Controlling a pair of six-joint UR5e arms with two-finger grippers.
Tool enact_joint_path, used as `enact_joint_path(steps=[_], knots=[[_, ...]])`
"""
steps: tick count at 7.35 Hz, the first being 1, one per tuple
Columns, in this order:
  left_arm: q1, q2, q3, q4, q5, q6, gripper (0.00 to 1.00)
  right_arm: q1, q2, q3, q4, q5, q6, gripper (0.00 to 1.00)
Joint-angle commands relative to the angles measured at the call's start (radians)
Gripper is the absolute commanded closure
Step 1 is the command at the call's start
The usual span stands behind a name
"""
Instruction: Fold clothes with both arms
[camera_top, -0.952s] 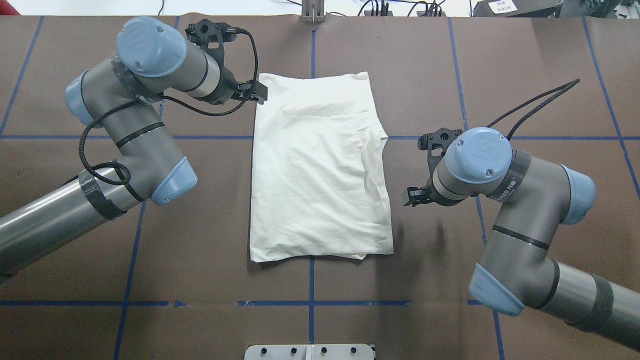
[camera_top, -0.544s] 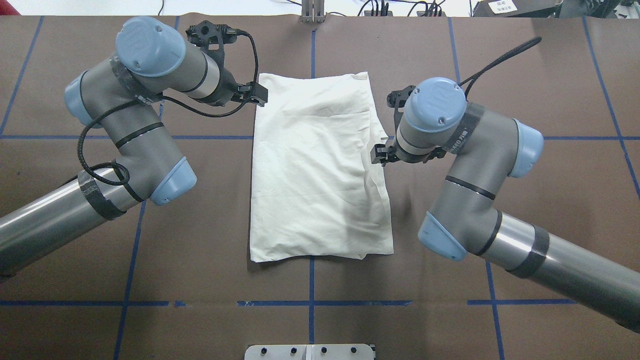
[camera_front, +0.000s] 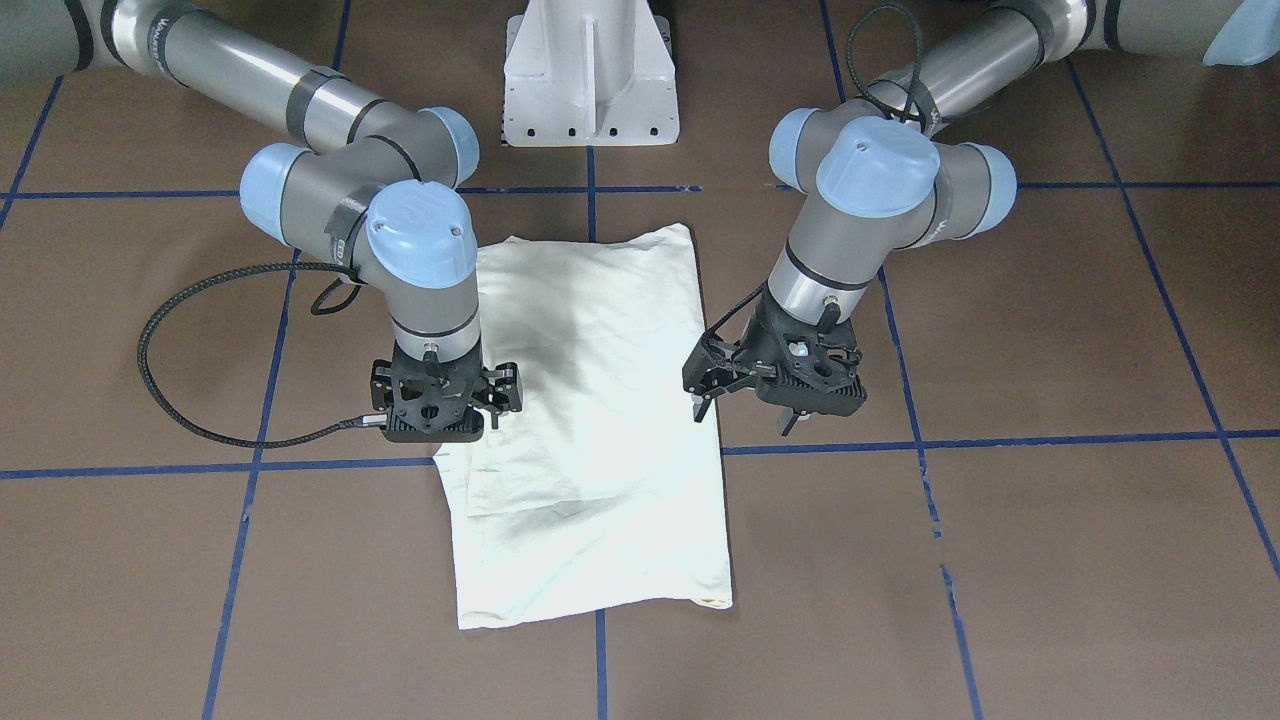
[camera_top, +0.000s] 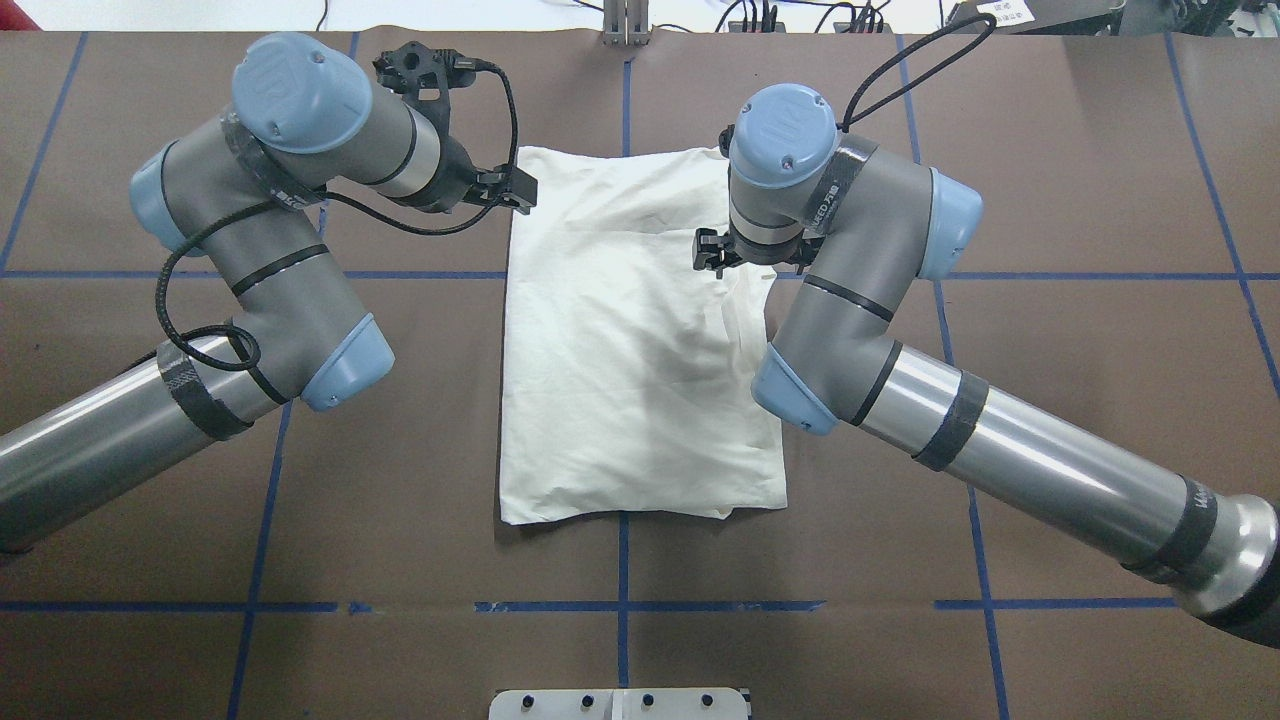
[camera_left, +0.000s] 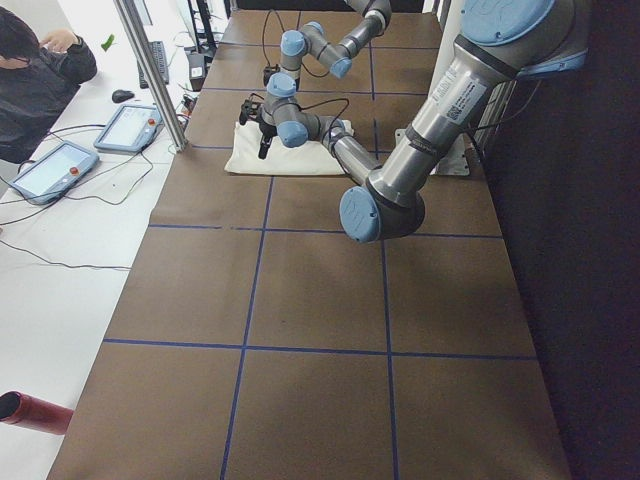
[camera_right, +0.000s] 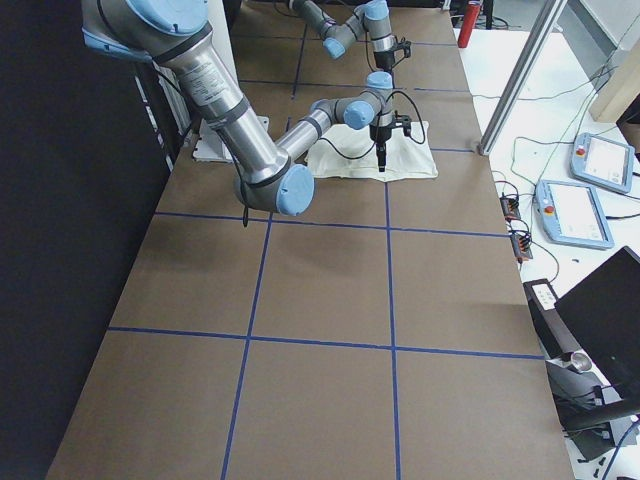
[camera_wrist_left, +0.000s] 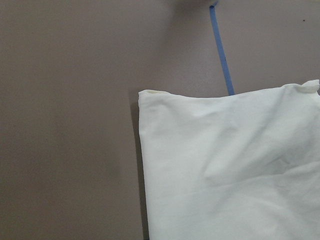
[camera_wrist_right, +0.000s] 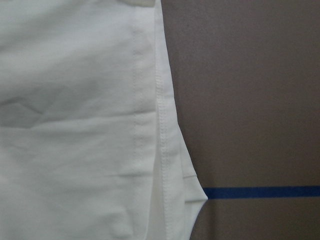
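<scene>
The cream shirt (camera_top: 630, 360) lies flat on the brown table, folded into a tall rectangle with its plain side up; it also shows in the front view (camera_front: 590, 430). My left gripper (camera_top: 510, 190) hangs over the shirt's far left corner, open and empty, and the front view (camera_front: 740, 410) shows it too. The left wrist view shows that corner (camera_wrist_left: 230, 165) from above. My right gripper (camera_top: 725, 255) hangs over the shirt's right edge in its far half, open and empty; it also shows in the front view (camera_front: 442, 410). The right wrist view shows the stitched edge (camera_wrist_right: 160, 125).
The white pedestal base (camera_front: 590, 75) stands at the robot's side of the table. Blue tape lines (camera_top: 622, 560) cross the brown surface. A metal post (camera_left: 150, 70), tablets (camera_left: 55, 165) and a seated person (camera_left: 40, 70) are beyond the far edge.
My right arm has swung from the table's right side in to the shirt's right edge and toward the far side. The left arm and the shirt have not moved.
</scene>
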Motion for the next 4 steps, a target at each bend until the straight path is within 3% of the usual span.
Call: enact_joint_path(steps=[1, 4], knots=[[0.0, 0.0, 0.003, -0.001, 0.0, 0.0, 0.0, -0.006, 0.016, -0.054, 0.034, 0.048, 0.003, 0.0], [0.0, -0.002, 0.003, -0.015, 0.0, -0.003, 0.0, -0.024, -0.033, -0.051, 0.014, 0.095, -0.006, 0.0]])
